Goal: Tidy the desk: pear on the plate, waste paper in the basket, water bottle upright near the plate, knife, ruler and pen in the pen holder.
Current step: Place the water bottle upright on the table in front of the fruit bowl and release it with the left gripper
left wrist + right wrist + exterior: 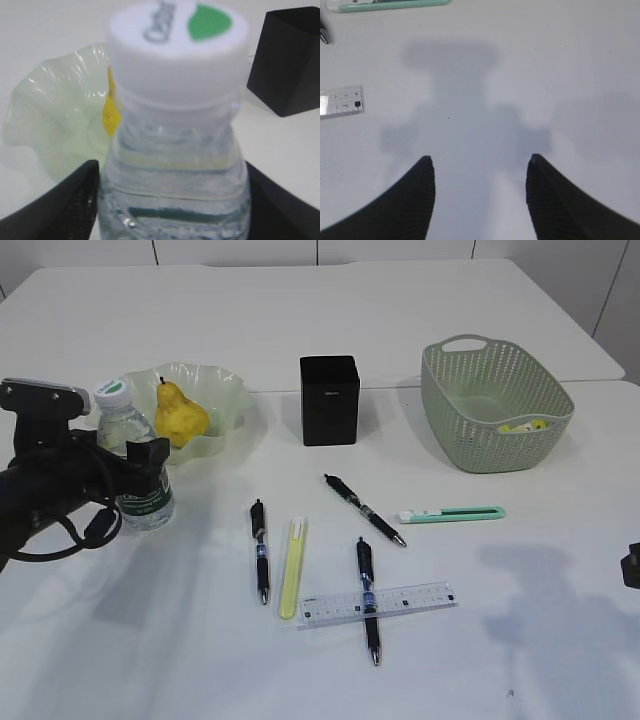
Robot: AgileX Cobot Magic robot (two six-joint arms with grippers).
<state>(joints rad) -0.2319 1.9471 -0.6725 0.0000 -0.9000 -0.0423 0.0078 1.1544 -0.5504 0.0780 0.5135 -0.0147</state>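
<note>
Left end effector (140, 468) open around water bottle (135, 455); lower label hidden.

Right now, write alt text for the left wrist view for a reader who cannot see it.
A clear water bottle with a white cap fills the frame, standing between the two dark fingers of the left gripper. Behind it sit the pale green wavy plate holding a yellow pear, and the black pen holder.

Water bottle (172, 165): clear glossy ribbed plastic, smooth white cap. Plate (225, 390): translucent pale green, shiny, ruffled. Pear (180, 415): yellow, slightly speckled skin. Pen holder (329, 400): matt black. Basket (470, 430): matt green perforated plastic. Ruler (410, 598): clear plastic. Table (520, 640): smooth white. Right gripper (479, 167) fingers (417, 200): black, finely ribbed.
</note>
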